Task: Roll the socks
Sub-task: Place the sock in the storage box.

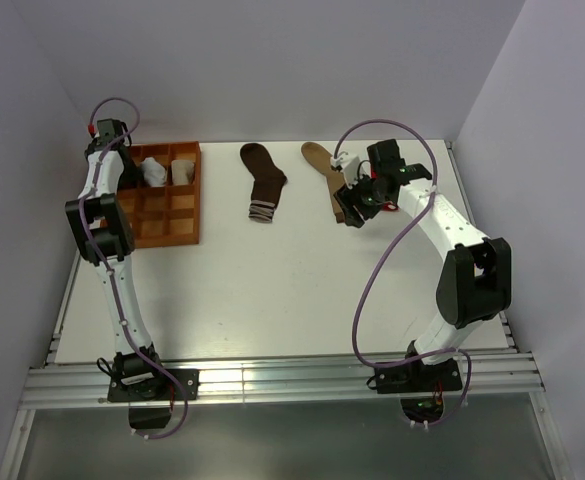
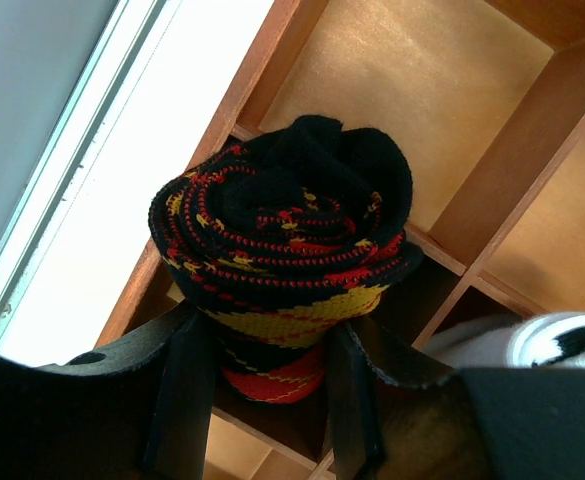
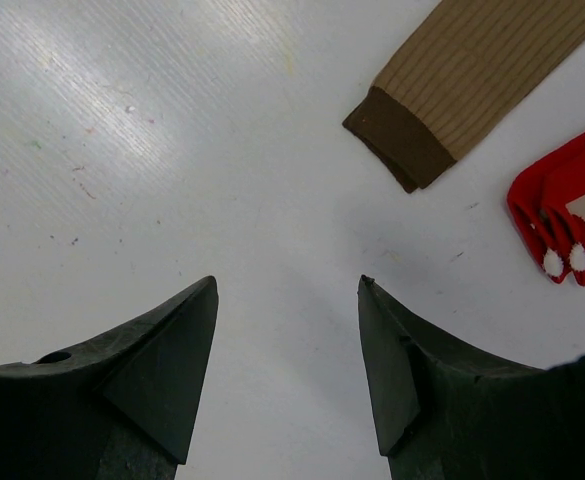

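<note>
A: Progress?
B: Roughly half, I'd say. 3 rolls are at the tray [image 1: 162, 228]: a white roll [image 2: 562, 340] with a black stripe and a beige roll [image 1: 181, 172] sit in compartments of the second row from the far side. The argyle roll [image 2: 287, 240] is at the left compartment of that row, not let go yet.
A: Left gripper [image 2: 267, 345]?
B: Partly closed, with the fingers [image 2: 177, 400] pressing both sides of the argyle roll's lower end.
A: What's left?
B: 3 flat socks on the table [image 1: 272, 290]: the dark brown sock [image 1: 264, 180] mid-table, the tan sock [image 3: 472, 75] and the red sock [image 3: 567, 215] beside each other on the right.
A: Right gripper [image 3: 287, 290]?
B: Partly open, holding nothing, above bare table near the tan sock's cuff.
A: Materials?
B: The argyle is a tight knit spiral in black, red and yellow. The tan is fine-ribbed with a darker brown cuff band. The red has a white figure and 2 white pompoms. The dark brown has a striped cuff. The tray is an orange-brown rigid grid; the table is matte white with faint scuffs.
</note>
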Available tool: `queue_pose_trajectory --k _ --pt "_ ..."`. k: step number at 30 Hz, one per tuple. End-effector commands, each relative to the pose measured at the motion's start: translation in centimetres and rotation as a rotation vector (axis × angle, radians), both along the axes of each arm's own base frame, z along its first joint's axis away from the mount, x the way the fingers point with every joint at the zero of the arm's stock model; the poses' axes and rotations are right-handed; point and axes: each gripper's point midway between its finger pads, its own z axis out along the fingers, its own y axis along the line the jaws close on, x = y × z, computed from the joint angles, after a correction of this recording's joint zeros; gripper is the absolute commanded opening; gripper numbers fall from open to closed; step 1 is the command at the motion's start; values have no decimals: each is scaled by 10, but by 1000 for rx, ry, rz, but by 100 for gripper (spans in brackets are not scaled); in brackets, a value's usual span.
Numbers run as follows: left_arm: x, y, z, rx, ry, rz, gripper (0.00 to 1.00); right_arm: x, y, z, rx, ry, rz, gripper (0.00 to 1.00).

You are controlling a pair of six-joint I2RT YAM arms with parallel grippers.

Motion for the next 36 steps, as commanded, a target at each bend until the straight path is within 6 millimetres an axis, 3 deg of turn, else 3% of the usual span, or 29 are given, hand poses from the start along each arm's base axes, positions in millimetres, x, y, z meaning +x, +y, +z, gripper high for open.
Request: queue_pose_trajectory --k 1,5,13,21,26,36 --pt "-23 -26 -44 -132 99 -17 16 8 5 9 -10 -56 19 65" --pt "-19 -25 -29 -117 53 -24 25 9 6 12 -14 -65 19 65" --pt "-13 -22 -2 -92 9 -23 32 9 7 14 -21 -73 25 65" --pt "-16 -24 -7 -83 26 -48 48 9 9 15 -27 -75 32 65" --pt "-9 -31 8 -78 -31 -88 58 9 9 14 -32 -74 34 66" --pt "-1 -35 39 -54 -119 -123 64 9 10 13 -32 -76 36 65"
